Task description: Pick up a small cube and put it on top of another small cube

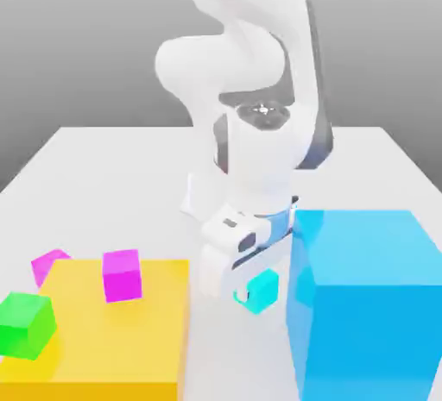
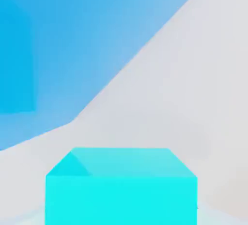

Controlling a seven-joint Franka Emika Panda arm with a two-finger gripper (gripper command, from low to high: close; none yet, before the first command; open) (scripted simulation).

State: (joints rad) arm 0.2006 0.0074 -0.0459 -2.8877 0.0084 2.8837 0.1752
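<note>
The small cube (image 1: 263, 289) is plain cyan and sits low at the table, right beside the big blue block (image 1: 367, 304). My gripper (image 1: 250, 296) is tilted over at a slant on it. A white finger presses its side towards the exterior view's left, and the jaws are shut on it. In the hand view the small cube (image 2: 121, 190) fills the near foreground, with the big blue block (image 2: 72, 50) looming behind it. I cannot tell whether the cube is touching the table or just off it.
A flat yellow slab (image 1: 112, 330) lies at the exterior view's left, with a magenta cube (image 1: 122, 274) and a green cube (image 1: 26, 324) on it. A second magenta cube (image 1: 49, 266) sits at its far corner. The white table (image 1: 104, 175) stretches behind.
</note>
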